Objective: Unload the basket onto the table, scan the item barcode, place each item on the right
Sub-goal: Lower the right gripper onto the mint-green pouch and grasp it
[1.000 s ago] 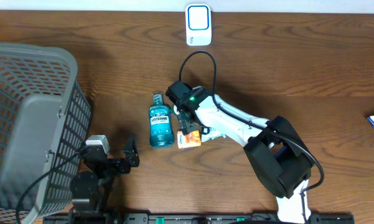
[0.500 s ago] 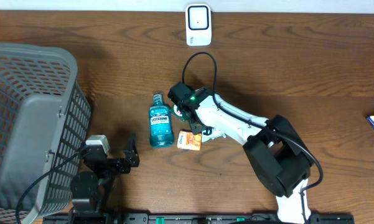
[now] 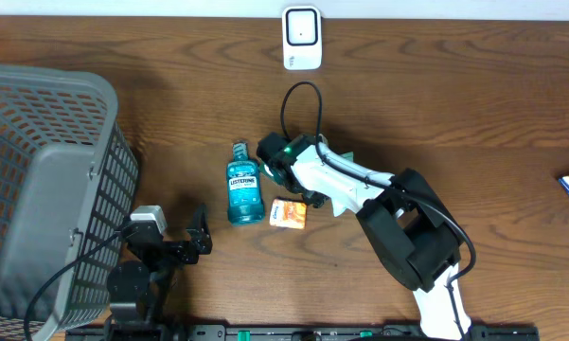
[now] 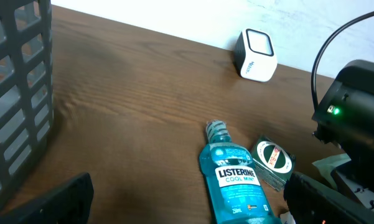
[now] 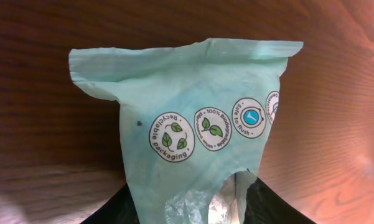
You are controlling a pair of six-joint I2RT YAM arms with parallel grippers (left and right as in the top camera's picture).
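Green packet: it is held up off the brown table in the right gripper, near the middle, partly under the right arm and close to the small orange box. The side with the round eco marks faces up, and no barcode shows.
Right gripper: its two dark fingers stand on both sides of the packet's narrow end. The film is crumpled there, so I judge the jaws are pinching the packet. The hold is at the edge because a flat soft pack offers no other place.
Left gripper: the jaws are fully apart and hold nothing. It is parked beside the basket, out of the way.
Scanner: a white unit at the far edge, well apart from the packet. The packet needs carrying there, code side toward it.
Listerine bottle: it lies beside the orange box, and no gripper touches it.
Risk: the thin film may slip or fold over the code.
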